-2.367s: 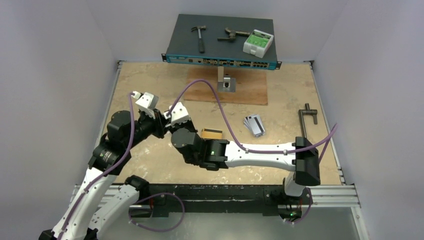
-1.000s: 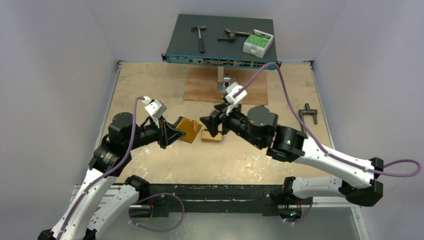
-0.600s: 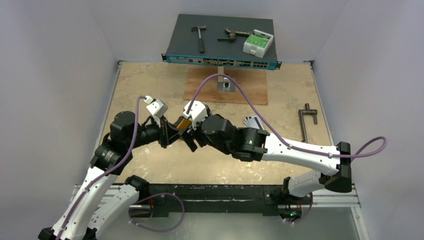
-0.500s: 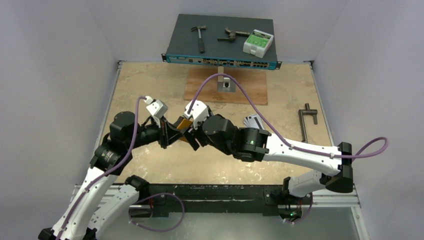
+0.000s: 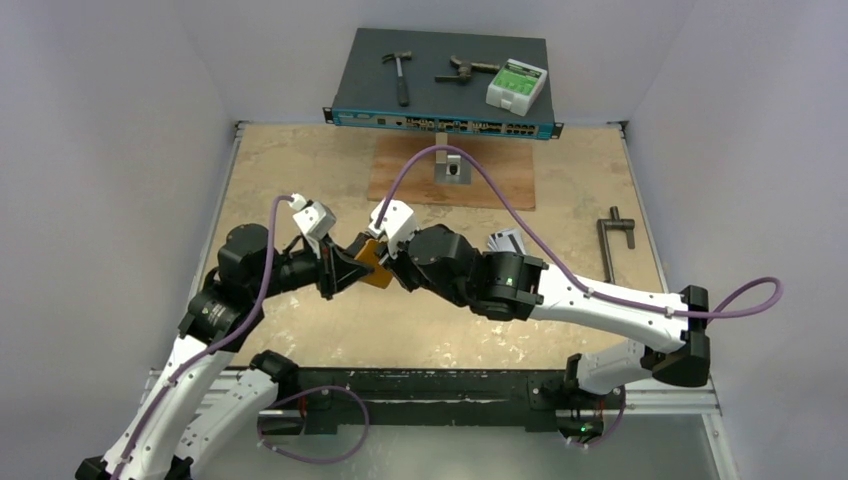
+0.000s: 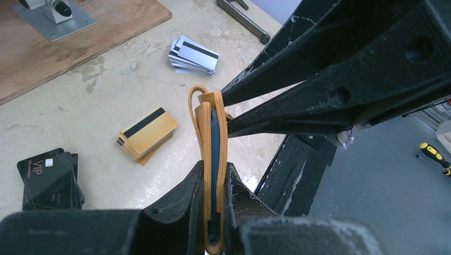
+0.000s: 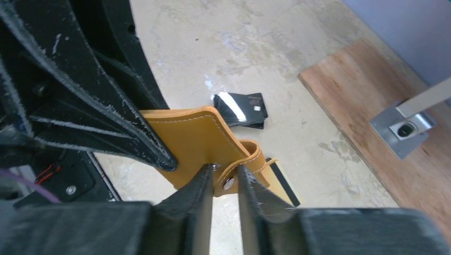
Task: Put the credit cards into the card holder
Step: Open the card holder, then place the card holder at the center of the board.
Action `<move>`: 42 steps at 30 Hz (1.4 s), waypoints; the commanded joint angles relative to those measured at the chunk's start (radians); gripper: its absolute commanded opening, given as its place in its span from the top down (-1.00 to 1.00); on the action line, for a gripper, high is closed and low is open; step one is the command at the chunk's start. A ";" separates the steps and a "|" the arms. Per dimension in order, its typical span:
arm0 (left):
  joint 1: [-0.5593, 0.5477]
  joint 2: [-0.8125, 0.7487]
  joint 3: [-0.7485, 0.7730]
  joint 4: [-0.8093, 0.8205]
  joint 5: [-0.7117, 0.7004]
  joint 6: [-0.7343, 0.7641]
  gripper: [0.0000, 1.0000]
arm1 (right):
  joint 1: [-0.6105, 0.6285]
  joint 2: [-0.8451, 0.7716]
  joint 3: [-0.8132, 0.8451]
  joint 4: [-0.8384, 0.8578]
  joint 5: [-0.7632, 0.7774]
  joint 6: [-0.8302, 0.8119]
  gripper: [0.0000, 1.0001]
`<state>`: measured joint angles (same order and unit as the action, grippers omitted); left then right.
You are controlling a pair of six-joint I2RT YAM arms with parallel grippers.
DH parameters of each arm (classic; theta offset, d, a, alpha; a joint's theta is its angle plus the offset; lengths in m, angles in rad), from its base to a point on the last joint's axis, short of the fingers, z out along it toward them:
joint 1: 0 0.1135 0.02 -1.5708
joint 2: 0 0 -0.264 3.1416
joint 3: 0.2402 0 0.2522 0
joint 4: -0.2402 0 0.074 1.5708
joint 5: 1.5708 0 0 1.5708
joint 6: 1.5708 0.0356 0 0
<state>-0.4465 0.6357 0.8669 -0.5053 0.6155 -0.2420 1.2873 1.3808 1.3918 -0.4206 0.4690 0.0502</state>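
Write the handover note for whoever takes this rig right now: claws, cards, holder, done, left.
Left claw: shut on the card holder, held folded and off the table.
Right claw: fingers either side of the snap tab; cannot tell whether it pinches.
Cards: silver-grey stack and yellow-orange stack lie on the table, with a black VIP stack nearby.
Done: holder picked up. No card is in either claw; a blue layer shows between the holder's leaves, unclear what.
Left: open the holder, load the cards.
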 commanded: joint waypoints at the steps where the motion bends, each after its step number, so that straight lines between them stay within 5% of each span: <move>1: -0.023 -0.007 0.008 0.000 0.136 0.026 1.00 | -0.066 -0.053 0.062 -0.039 -0.105 -0.045 0.73; 6: -0.037 0.008 0.010 -0.007 0.177 0.051 1.00 | -0.069 -0.036 0.110 -0.117 -0.290 -0.045 0.99; 9: -0.046 0.014 0.015 -0.021 0.206 0.080 1.00 | -0.069 -0.046 0.098 -0.126 -0.335 -0.018 1.00; 15: -0.066 0.014 0.050 -0.092 0.236 0.199 0.62 | -0.078 -0.064 0.092 -0.185 -0.365 0.004 1.00; 21: -0.069 -0.002 0.071 -0.151 0.245 0.286 0.53 | -0.080 -0.107 0.058 -0.246 -0.408 0.049 1.00; 24: -0.074 -0.012 0.071 -0.181 0.277 0.364 -0.17 | -0.079 -0.128 0.047 -0.258 -0.455 0.075 1.00; 28: -0.078 -0.024 0.069 -0.202 0.289 0.459 -0.51 | -0.079 -0.131 0.039 -0.307 -0.480 0.116 1.00; 37: -0.083 -0.036 0.036 -0.159 0.190 0.550 -0.63 | -0.079 -0.050 -0.034 -0.456 -0.419 0.264 1.00; 42: -0.109 -0.113 -0.008 -0.235 0.207 0.674 -0.60 | -0.079 0.041 -0.092 -0.392 -0.552 0.319 1.00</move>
<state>-0.5343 0.5735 0.8806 -0.7063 0.8139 0.3012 1.2098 1.3670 1.3285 -0.8471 0.0212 0.2848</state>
